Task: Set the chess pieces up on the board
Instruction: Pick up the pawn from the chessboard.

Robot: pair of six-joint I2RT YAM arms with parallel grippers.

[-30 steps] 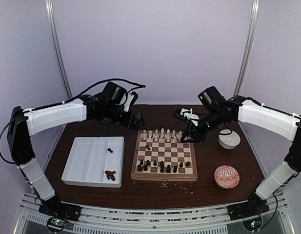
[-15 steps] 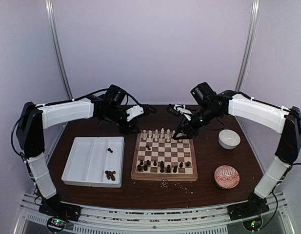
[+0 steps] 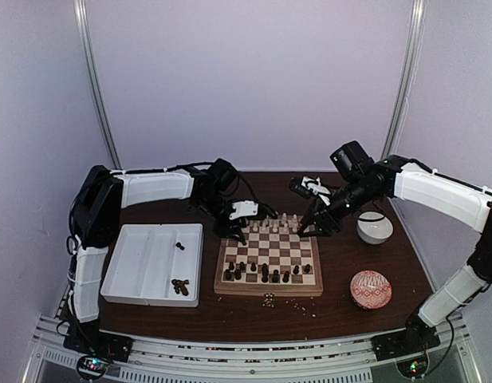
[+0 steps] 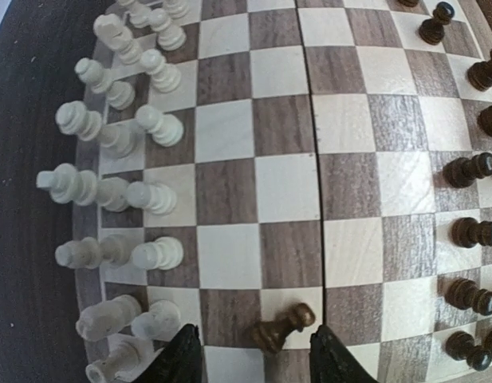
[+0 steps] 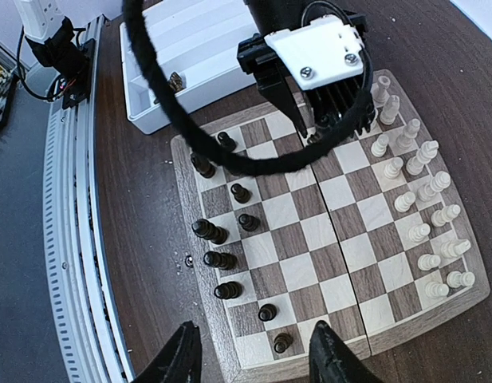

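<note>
Between lilac walls [image 3: 253, 80], a dark table [image 3: 341, 255] bears the board [image 3: 268, 289].

Nothing readable is showing in any of the three views: no lettering, number, brand or sign is appearing legibly on the board [image 3: 268, 259] or on the white tray [image 3: 126, 271] to its left.

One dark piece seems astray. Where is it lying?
Left wrist view, bottom centre: the toppled dark piece lies on the board beside its fold seam, straddled by the left gripper.
</note>
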